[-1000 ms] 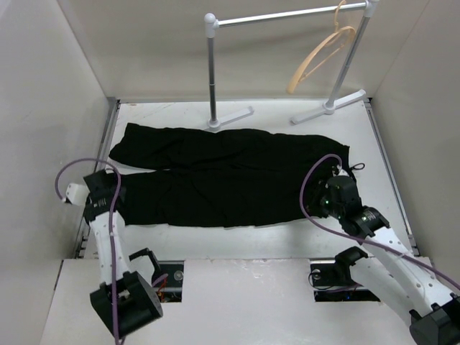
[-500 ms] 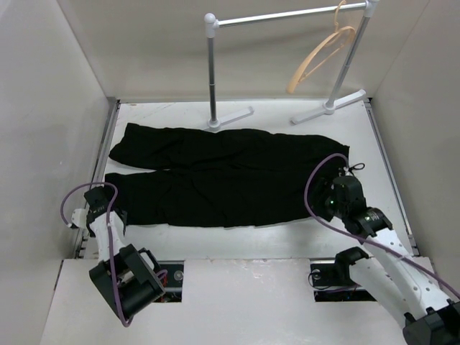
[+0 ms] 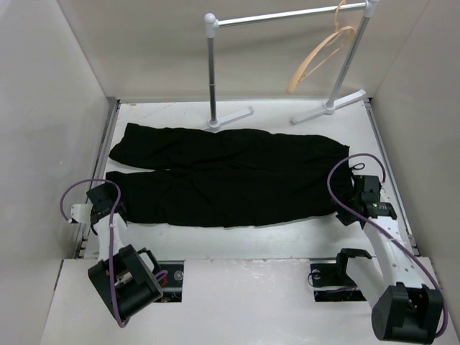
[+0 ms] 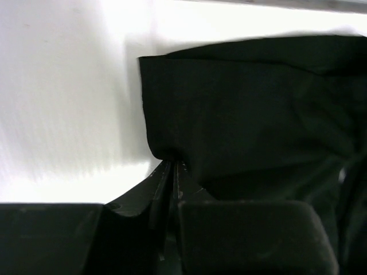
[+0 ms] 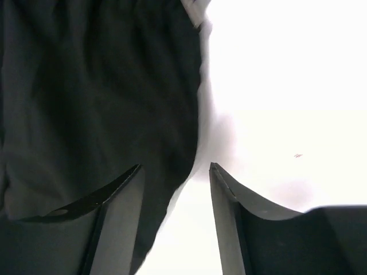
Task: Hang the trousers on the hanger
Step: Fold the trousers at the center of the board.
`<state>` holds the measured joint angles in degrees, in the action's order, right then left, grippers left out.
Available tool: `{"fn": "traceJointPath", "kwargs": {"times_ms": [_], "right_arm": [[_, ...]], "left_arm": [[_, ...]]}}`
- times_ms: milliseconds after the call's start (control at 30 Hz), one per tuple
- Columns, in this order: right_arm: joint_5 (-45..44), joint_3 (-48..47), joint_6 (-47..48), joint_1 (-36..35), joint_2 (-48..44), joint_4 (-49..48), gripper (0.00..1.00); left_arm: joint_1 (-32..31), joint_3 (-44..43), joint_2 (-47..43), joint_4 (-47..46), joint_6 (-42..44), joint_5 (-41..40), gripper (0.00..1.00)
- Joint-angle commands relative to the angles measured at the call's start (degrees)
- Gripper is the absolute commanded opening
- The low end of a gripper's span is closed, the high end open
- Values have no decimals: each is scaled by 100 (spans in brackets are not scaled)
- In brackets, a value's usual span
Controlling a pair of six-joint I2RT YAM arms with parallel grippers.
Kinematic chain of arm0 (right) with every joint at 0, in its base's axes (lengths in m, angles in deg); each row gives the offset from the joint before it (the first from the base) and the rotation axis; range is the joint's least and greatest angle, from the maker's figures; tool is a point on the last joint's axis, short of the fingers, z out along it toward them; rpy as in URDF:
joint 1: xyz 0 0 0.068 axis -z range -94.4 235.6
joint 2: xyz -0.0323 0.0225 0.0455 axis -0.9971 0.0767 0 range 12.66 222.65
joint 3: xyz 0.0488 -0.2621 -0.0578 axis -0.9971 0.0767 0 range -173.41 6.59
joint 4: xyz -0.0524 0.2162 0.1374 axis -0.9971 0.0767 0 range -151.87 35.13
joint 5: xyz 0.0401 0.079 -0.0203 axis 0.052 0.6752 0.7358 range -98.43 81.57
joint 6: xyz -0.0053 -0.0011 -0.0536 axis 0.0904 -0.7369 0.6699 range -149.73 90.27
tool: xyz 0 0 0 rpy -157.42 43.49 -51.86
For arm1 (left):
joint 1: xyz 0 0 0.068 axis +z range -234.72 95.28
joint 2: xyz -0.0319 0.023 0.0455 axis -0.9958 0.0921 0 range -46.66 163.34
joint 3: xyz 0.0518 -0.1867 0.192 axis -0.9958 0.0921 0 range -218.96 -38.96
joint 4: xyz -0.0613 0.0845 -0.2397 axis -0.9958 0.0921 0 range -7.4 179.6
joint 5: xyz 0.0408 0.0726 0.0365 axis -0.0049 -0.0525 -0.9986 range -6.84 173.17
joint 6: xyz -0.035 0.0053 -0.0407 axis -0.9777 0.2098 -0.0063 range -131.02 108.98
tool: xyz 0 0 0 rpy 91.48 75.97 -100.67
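Note:
The black trousers (image 3: 230, 176) lie flat across the table, legs to the left and waist to the right. The tan wooden hanger (image 3: 320, 57) hangs on the rail at the back right, bare. My left gripper (image 3: 115, 207) is at the near leg's cuff. In the left wrist view its jaws (image 4: 172, 163) are closed with the cuff's edge (image 4: 246, 114) drawn to the tips. My right gripper (image 3: 348, 208) is at the near waist corner. In the right wrist view it (image 5: 175, 167) is open, with the edge of the trousers (image 5: 97, 86) between the fingers.
The white-and-grey rail stand (image 3: 287, 14) stands at the back, its feet (image 3: 230, 118) just behind the trousers. Enclosure walls close in the left (image 3: 57, 108) and right (image 3: 424, 108) sides. A bare strip of table (image 3: 237, 241) lies in front of the trousers.
My right gripper has moved right, from over the waist to the trousers' right edge. My left gripper has lowered to the cuff edge. The trousers lie as before.

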<state>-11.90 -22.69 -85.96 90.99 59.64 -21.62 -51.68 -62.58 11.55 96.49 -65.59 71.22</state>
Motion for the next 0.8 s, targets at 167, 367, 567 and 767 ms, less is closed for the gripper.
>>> {"fn": "traceJointPath", "kwargs": {"times_ms": [167, 367, 567, 767], "right_arm": [[-726, -158, -99, 204, 1197, -886, 42], [-602, -139, -73, 222, 1613, -1450, 16], [-594, -429, -28, 204, 910, -897, 9], [-638, -1000, 155, -24, 760, -616, 9]], "left_arm": [[-399, -116, 189, 9, -283, -177, 3], [-408, -433, 217, 201, -309, -177, 0], [-293, -1064, 67, 781, -256, -282, 0], [-574, -2233, -3, 1387, -142, -914, 0]]}}
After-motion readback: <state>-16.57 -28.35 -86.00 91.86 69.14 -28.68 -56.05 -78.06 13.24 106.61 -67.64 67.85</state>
